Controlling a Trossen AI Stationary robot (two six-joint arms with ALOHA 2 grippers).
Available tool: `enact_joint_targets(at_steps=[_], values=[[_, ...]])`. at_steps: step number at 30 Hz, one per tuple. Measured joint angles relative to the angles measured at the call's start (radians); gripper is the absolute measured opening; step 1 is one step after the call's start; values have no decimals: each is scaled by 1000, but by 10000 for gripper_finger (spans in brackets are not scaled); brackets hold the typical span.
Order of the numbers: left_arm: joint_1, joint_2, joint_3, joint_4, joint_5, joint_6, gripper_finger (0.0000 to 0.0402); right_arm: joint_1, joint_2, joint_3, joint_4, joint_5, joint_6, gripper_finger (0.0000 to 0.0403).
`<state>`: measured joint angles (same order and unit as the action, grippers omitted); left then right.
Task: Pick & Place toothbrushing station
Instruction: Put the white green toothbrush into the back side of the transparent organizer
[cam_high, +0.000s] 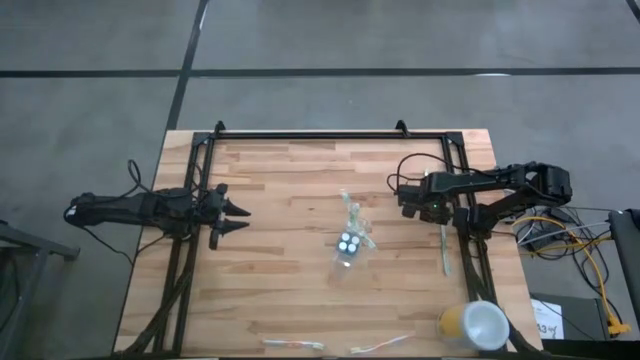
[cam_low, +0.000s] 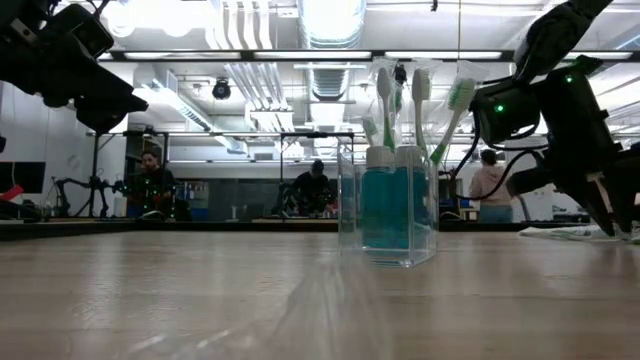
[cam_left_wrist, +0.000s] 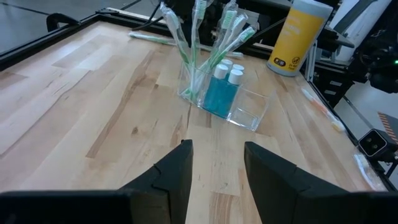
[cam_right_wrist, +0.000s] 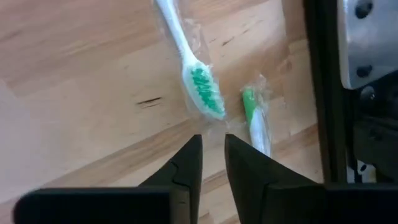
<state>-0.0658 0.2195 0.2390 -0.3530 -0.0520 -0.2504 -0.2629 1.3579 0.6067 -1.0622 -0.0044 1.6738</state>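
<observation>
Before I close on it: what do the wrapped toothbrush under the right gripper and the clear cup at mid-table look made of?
The white toothbrush with green bristles looks like smooth glossy plastic, sealed in a thin clear film wrapper that crinkles and glints around it. The small clear cup holding upright brushes and tubes looks like rigid transparent plastic, since its contents show through its flat walls; glass cannot be ruled out.

A pale wooden desk (cam_high: 280, 190) filled the frame's centre. On it stood a clear cup (cam_high: 350, 247) mid-frame, a yellow cup (cam_high: 473, 325) lower right, and wrapped toothbrushes (cam_high: 293, 344) along the bottom edge.
</observation>
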Motion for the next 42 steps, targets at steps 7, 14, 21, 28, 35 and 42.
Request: enact_joint_targets(at_steps=[7, 14, 21, 28, 35, 42], values=[[0, 0, 0, 0, 0, 0, 149, 0, -2, -55, 93, 0, -29, 10], [0, 0, 0, 0, 1, 0, 149, 0, -3, -49, 95, 0, -86, 8], [0, 0, 0, 0, 2, 0, 149, 2, -30, 24, 113, -4, -189, 8], [0, 0, 0, 0, 5, 0, 149, 3, -88, 107, 110, -5, -255, 8], [0, 0, 0, 0, 5, 0, 149, 3, -148, 143, 42, 13, -291, 8], [0, 0, 0, 0, 5, 0, 149, 3, -151, 137, -6, 88, -237, 8]])
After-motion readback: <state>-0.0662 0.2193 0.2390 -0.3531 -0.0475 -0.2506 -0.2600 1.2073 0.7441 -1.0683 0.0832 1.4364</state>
